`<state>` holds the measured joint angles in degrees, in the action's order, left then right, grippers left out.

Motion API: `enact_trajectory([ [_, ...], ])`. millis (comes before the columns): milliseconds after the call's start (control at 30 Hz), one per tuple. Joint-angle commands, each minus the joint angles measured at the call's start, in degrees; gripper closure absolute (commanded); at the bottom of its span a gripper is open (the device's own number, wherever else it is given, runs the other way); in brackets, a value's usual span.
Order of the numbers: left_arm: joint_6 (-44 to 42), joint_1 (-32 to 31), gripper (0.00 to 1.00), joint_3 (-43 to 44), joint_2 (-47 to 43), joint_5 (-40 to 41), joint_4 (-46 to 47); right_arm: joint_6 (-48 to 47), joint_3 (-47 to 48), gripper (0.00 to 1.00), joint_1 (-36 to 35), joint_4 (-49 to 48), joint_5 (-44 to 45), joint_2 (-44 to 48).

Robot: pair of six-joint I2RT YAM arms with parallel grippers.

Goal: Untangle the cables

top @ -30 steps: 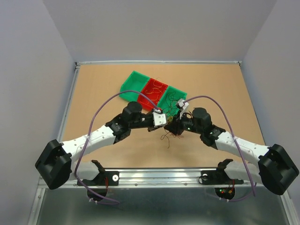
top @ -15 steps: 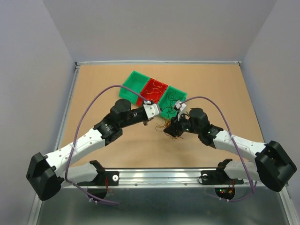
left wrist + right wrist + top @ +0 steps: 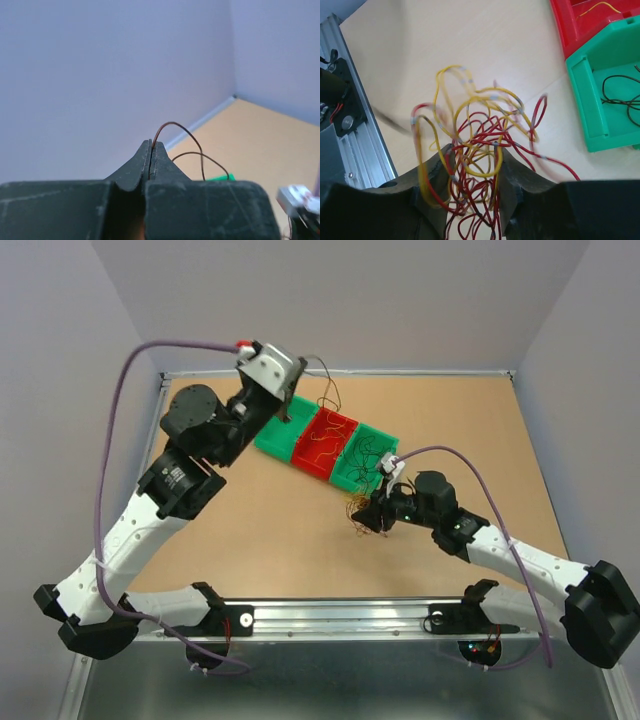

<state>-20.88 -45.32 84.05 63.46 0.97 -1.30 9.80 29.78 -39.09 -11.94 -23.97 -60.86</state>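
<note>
A tangle of thin red and yellow cables point(image 3: 480, 135) sits between the fingers of my right gripper point(image 3: 472, 160), which is part open low over the table; it also shows in the top view point(image 3: 358, 512) by that gripper point(image 3: 368, 516). My left gripper point(image 3: 151, 145) is shut on one thin dark red-brown strand point(image 3: 177, 127) and holds it high above the back left of the table. In the top view this gripper point(image 3: 288, 403) is over the trays and the strand point(image 3: 328, 390) curls free beside it.
Three joined trays lie at the back: green point(image 3: 278, 428), red point(image 3: 322, 440) with yellow and orange strands, green point(image 3: 368, 455) with black strands. In the right wrist view the red tray point(image 3: 567, 30) and green tray point(image 3: 590, 130) lie just beyond the tangle. A metal rail point(image 3: 340, 615) runs along the near edge.
My left arm has risen and swung to the back left, carrying one strand away from the tangle. My right gripper has stayed low with the tangle, shifting slightly.
</note>
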Motion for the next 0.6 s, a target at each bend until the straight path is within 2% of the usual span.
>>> enact_trajectory([
  [0,3.5,3.0,1.00,13.7,3.5,13.5,-5.9,-1.0,-0.6,0.57,-0.5,0.0,-1.4,0.4],
  [100,2.8,4.5,1.00,19.0,5.2,13.7,-6.9,-1.1,-0.5,0.57,-0.5,0.0,-1.9,-0.2],
  [200,2.7,5.2,1.00,24.7,7.7,19.1,-7.5,-1.4,-0.2,0.55,-0.5,0.0,-2.9,-1.0],
  [300,3.2,7.2,1.00,29.5,9.4,16.9,-8.2,-1.7,0.4,0.54,-0.7,-0.3,-5.3,-2.3],
  [433,2.7,7.2,1.00,23.9,8.5,8.3,-5.6,-1.6,0.6,0.30,-1.1,-1.2,-5.4,-2.3],
  [467,2.9,7.2,1.00,22.4,8.4,7.5,-5.1,-1.2,0.5,0.10,-1.0,-2.0,-3.2,-1.8],
  [500,3.0,7.1,1.00,20.9,8.4,7.7,-4.2,-0.1,0.4,0.03,-1.0,-2.1,-1.7,-1.2],
  [567,3.8,7.3,1.00,16.9,9.2,9.1,-3.2,1.2,0.1,0.00,-0.9,-2.2,3.3,1.1],
])
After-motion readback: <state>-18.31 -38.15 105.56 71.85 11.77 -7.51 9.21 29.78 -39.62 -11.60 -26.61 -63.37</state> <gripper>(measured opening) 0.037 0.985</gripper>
